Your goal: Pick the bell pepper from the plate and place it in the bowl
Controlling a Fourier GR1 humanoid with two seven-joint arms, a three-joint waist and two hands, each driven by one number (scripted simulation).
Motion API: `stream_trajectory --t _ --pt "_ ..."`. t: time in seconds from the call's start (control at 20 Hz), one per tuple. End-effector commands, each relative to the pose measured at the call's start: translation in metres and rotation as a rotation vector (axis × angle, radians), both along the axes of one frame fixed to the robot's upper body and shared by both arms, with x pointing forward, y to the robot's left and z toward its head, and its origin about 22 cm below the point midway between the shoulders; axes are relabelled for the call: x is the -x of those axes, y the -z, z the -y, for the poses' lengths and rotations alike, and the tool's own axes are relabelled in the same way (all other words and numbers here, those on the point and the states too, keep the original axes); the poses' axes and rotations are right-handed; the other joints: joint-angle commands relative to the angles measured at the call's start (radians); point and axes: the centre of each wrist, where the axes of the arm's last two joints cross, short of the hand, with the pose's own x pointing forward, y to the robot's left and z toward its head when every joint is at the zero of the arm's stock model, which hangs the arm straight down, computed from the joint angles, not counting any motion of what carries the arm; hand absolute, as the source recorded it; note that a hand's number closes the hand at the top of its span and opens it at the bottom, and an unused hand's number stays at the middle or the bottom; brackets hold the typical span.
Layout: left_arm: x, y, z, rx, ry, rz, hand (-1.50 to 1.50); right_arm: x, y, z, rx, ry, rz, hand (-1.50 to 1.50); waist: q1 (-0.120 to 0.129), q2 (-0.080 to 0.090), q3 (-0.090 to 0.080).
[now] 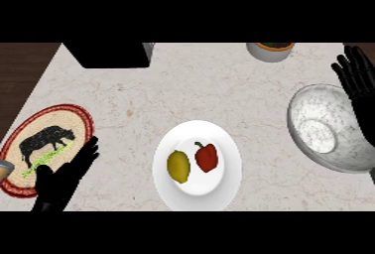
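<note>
Lying on the white plate point(219, 196) near the counter's point(219, 84) front edge, the red pepper point(207, 157) is seen just beside a lemon point(179, 166), well apart from both hands. The left hand point(64, 178) is held open at the front left corner beside a mat point(44, 144). The right hand point(357, 74) is held open at the right edge, over the marble bowl's point(330, 130) far rim. Bare counter is left between plate and bowl.

A kitchen – marble counter point(242, 84), white plate point(219, 193), bowl point(311, 106), placemat point(73, 119)
</note>
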Motion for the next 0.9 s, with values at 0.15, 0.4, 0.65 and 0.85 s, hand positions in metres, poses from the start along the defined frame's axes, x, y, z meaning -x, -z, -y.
stream_trajectory --t 0.15,0.4,0.65,0.85 --pt "-0.039 -0.042 0.035 0.144 0.033 0.203 0.0 0.031 0.027 -0.072 0.16 0.039 0.037 1.5 -0.025 0.028 -0.038" --pt "-0.046 -0.049 0.059 0.259 0.056 0.249 0.0 0.052 0.079 -0.062 0.19 0.472 -0.084 -1.5 -0.09 0.022 -0.04" --pt "-0.051 -0.059 0.092 0.302 0.117 0.256 0.0 0.095 0.107 -0.163 0.369 0.219 0.099 -1.5 -0.019 0.031 -0.039" --pt "-0.06 -0.056 0.088 0.288 0.083 0.256 0.0 0.098 0.115 -0.163 0.641 0.269 0.018 -1.5 -0.036 0.029 -0.045"
